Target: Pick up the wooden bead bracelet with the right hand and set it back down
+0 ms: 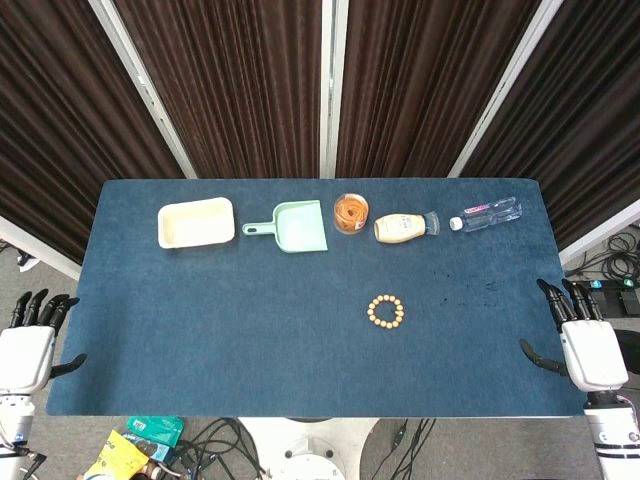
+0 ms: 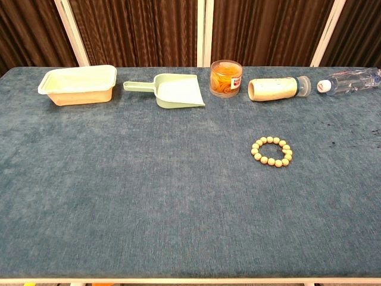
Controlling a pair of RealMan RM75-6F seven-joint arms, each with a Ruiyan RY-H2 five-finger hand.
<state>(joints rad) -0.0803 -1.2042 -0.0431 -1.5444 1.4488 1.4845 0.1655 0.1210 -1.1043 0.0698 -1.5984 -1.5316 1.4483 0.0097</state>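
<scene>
The wooden bead bracelet (image 1: 385,312) (image 2: 272,151) lies flat on the blue table cloth, right of centre, a ring of pale round beads. My right hand (image 1: 578,338) hovers off the table's right edge, well to the right of the bracelet, fingers apart and holding nothing. Off the left edge my left hand (image 1: 32,335) is in the same pose, fingers apart and empty. Neither hand shows in the chest view.
Along the back stand a cream tray (image 1: 197,222) (image 2: 79,84), a green dustpan (image 1: 291,227) (image 2: 172,90), a jar of orange contents (image 1: 351,213) (image 2: 226,78), a lying cream bottle (image 1: 405,227) (image 2: 277,89) and a lying clear bottle (image 1: 486,214) (image 2: 350,81).
</scene>
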